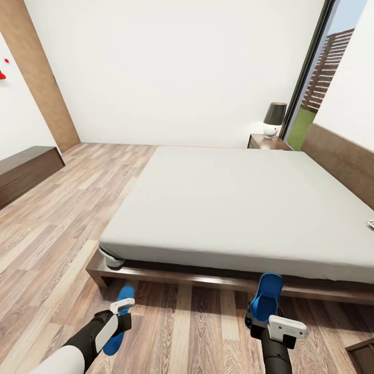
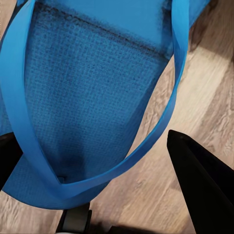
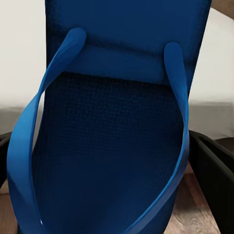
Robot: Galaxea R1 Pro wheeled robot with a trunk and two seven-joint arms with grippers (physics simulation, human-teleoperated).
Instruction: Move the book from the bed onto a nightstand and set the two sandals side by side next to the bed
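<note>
My left gripper (image 1: 122, 312) is shut on a bright blue sandal (image 1: 117, 322) low over the wood floor, in front of the bed's foot corner. In the left wrist view this sandal (image 2: 83, 97) lies between the black fingers (image 2: 200, 185). The right gripper (image 1: 263, 318) is shut on the other sandal (image 1: 268, 297), tilted heel-up in front of the bed frame (image 1: 171, 278); that sandal's sole (image 3: 112, 161) spans the right wrist view. The book (image 1: 371, 224) peeks in on the mattress at the right edge of the picture. A nightstand (image 1: 266, 142) stands at the far side of the bed.
A lamp (image 1: 274, 119) with a dark shade sits on the far nightstand. A long low sideboard (image 1: 26, 171) runs along the left wall beside a brown door (image 1: 36, 72). A dark cabinet corner (image 1: 363, 354) shows at lower right. Open plank floor (image 1: 72, 218) lies left of the bed.
</note>
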